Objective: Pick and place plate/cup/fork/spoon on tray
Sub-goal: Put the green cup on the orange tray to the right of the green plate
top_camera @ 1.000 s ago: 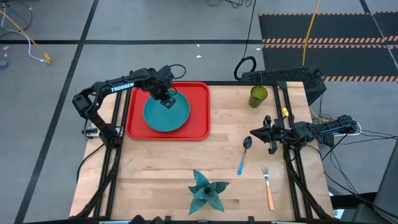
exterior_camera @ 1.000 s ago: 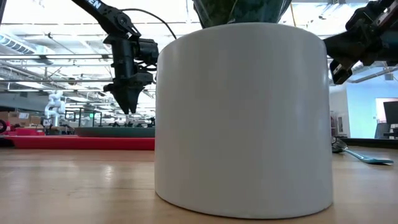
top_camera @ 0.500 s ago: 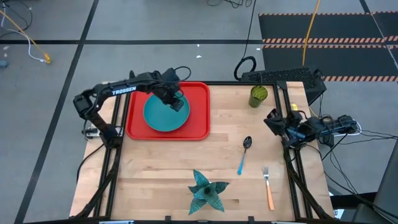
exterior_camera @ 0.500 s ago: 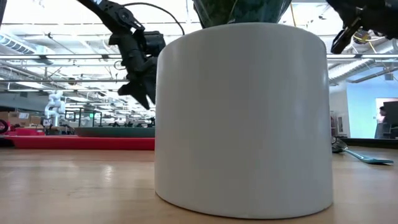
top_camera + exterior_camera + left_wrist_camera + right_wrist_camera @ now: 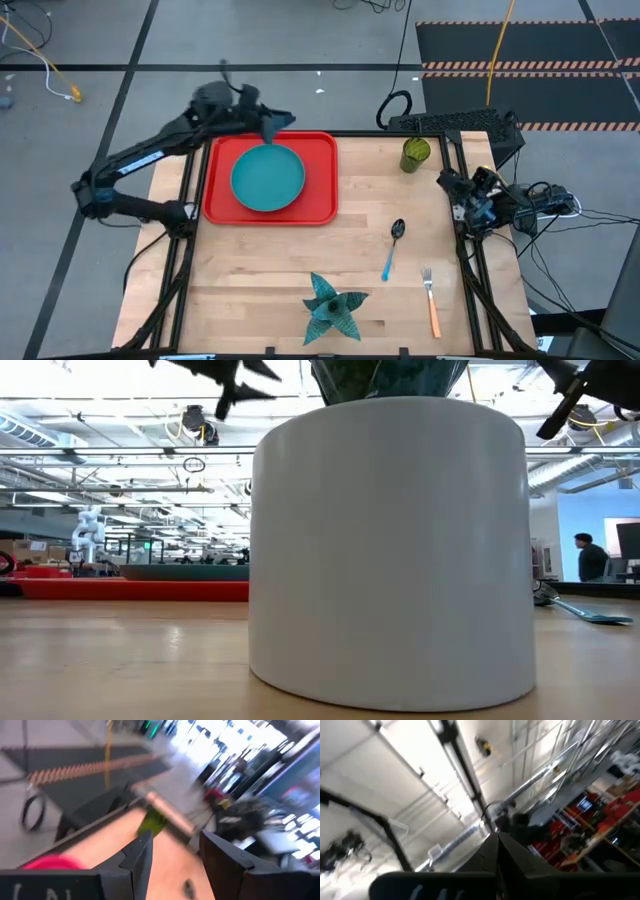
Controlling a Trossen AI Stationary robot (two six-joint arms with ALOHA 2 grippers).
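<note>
One item home, three to go! The plate [image 5: 267, 178] sits flat in the middle of the tray [image 5: 321, 205], which lies at the far left corner of the table [image 5: 250, 270], so that part of the job looks finished.

The left gripper [image 5: 278, 122] hangs above the tray's far edge, fingers partly open and carrying nothing (the left wrist view shows clear air between the two dark fingers [image 5: 141, 857]).

Everything else waits out on bare wood. The cup [image 5: 415, 154] stands near the far right corner, well apart from the tray. The spoon [image 5: 393, 247] lies toward the right side, bowl pointing to the far edge, and the fork [image 5: 430, 299] rests just beyond it, nearer the right edge and the near side. None of the three touches the tray.

The right gripper [image 5: 449, 183] is up off the table at the right edge, between cup and fork, pinched fully closed and holding nothing.

By the look of it, roughly a quarter done: cup, spoon and fork all remain to be fetched.
</note>
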